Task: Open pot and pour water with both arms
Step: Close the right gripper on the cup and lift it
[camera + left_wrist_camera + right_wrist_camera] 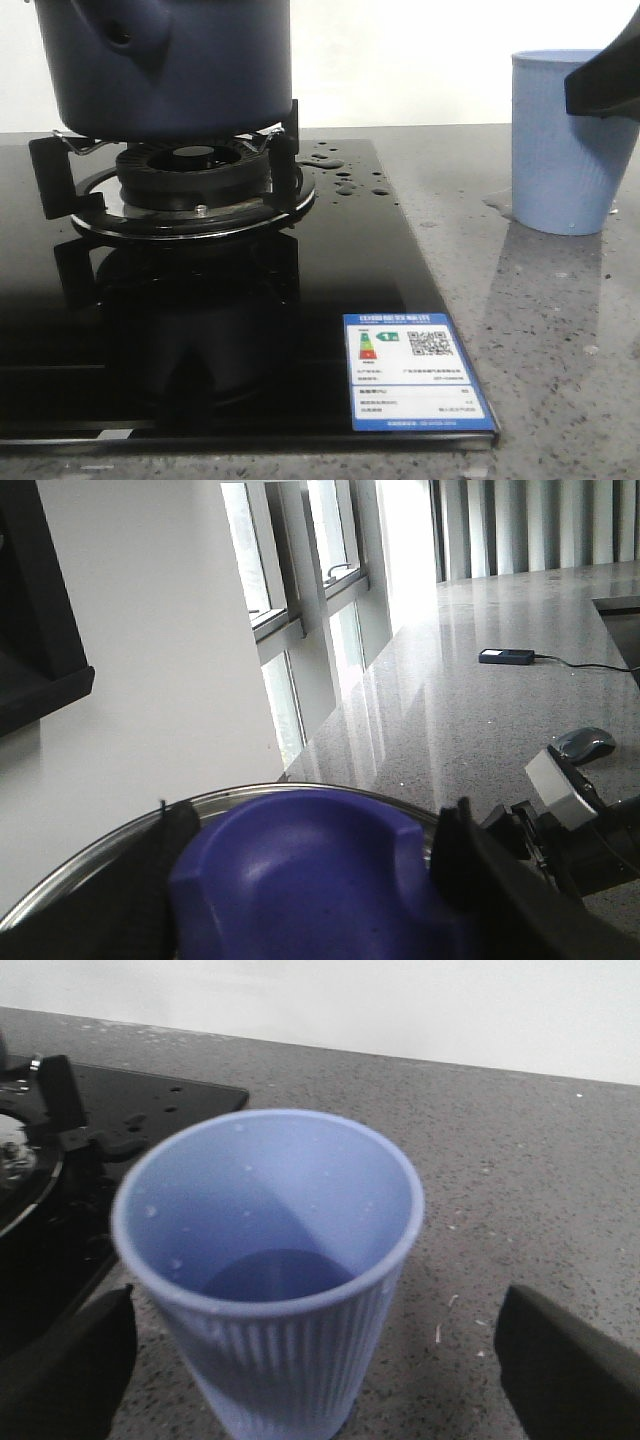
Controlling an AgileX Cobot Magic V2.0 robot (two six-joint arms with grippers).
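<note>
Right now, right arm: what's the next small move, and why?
Probably close the right end effector on the pale blue cup. The cup stands upright on the counter between the fingers, with a visible gap on each side, so nothing is gripped yet. A gentle squeeze seems the natural step before any lift.

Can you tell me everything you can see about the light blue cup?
The cup is pale blue, looks like plastic, with ribbed sides and a smooth rim. It stands upright on the grey speckled counter, right of the black stove. A little water sits at its bottom, drops cling inside, and a small puddle lies at its base. The right gripper's open fingers flank it without touching.
</note>
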